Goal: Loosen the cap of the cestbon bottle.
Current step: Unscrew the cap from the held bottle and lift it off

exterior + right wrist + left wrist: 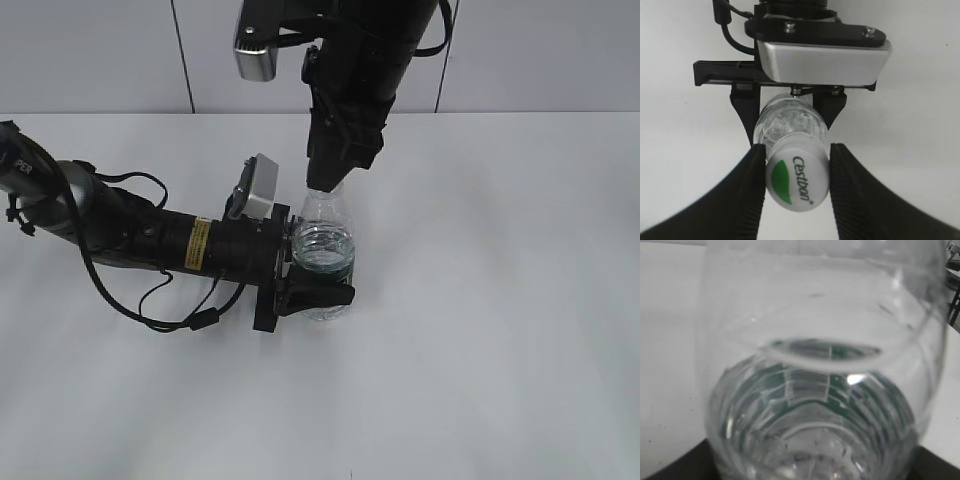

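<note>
The cestbon bottle (325,240) stands upright on the white table, clear, with water and a dark green label. My left gripper (310,290) lies level and is shut on its lower body. The bottle fills the left wrist view (815,390). My right gripper (327,185) comes straight down onto the bottle's top and hides the cap in the exterior view. In the right wrist view the white cap (797,175), with a green leaf mark and "C'estbon" lettering, sits between my right gripper's two black fingers (797,150), which press its sides. The bottle's shoulder (790,122) shows below it.
The white table (500,300) spreads on all sides. The left arm and its cables (150,240) lie across the left half. The left wrist camera housing (822,60) sits just left of the bottle. A grey wall (560,50) stands at the back.
</note>
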